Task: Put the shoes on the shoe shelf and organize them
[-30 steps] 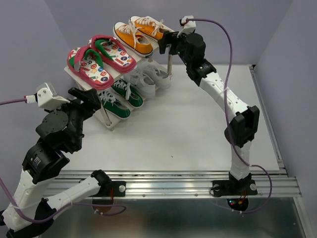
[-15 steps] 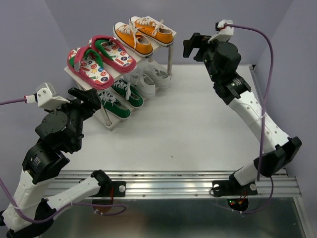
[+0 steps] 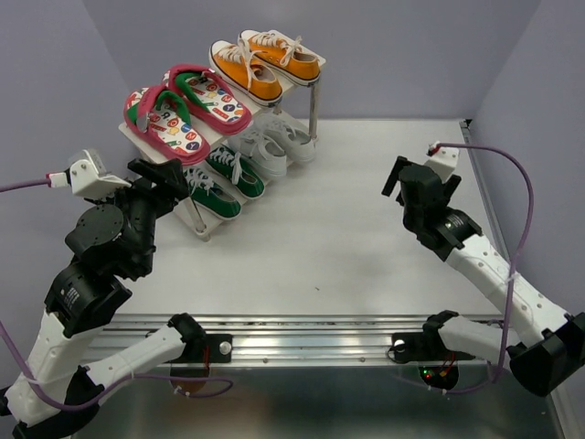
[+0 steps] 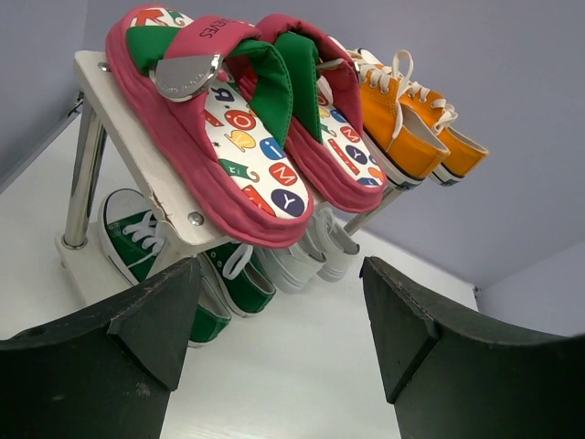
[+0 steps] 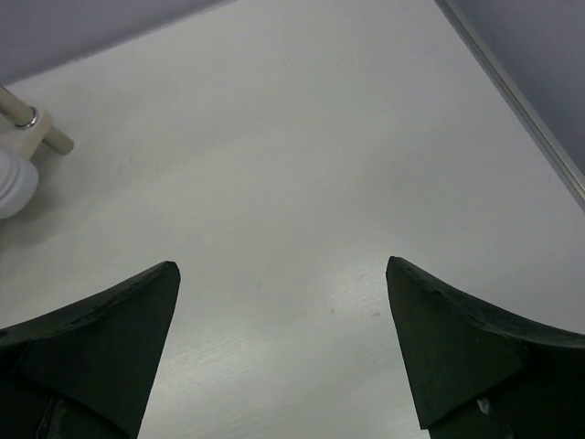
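All four pairs are sitting on the shoe shelf [image 4: 137, 160] at the worktop's [image 3: 347, 229] 11 o'clock: flip-flops [image 3: 187, 105] and orange sneakers [image 3: 265, 59] above, green sneakers [image 3: 224, 181] and white sneakers [image 3: 274, 144] below. The left claw [image 4: 281, 274] and right claw [image 5: 281, 265] are hanging spread and empty. The shoes are probably handling light. Any regrasp is best taken at a sneaker's stiff heel, since the flip-flops are likely flexing.

Footbeds of the flip-flops [image 4: 245, 154] bear coloured letters, M and Y among them.
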Robot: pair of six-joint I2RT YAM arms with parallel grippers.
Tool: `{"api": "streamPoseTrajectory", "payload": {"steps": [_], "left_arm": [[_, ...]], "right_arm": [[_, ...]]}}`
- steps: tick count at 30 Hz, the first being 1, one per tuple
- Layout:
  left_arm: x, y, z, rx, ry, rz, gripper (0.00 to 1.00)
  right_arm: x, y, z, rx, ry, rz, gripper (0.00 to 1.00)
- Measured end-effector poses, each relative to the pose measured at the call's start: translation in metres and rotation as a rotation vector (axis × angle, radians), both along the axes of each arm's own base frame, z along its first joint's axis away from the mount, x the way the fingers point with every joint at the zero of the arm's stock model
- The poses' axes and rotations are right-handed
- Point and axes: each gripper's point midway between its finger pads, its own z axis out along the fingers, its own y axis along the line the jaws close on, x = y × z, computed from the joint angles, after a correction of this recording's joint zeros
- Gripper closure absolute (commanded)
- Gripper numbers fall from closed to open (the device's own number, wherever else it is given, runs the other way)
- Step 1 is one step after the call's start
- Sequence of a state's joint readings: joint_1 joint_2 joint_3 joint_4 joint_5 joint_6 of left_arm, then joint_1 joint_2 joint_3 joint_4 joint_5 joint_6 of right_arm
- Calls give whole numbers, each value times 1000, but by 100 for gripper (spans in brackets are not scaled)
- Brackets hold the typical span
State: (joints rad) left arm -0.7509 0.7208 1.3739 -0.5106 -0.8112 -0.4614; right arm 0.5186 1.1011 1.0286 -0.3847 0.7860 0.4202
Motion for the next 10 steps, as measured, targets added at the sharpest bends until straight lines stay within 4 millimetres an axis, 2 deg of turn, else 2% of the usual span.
{"api": "streamPoseTrajectory", "payload": {"steps": [5,10], "left_arm": [[7,-12,-11,24,16,-29,18],[16,-24,-15,43,32,-52,18]], "right_arm": [[-37,-29,-10,46,-6,-107,0],[-52,-43,-30,49,30,-173,0]]}}
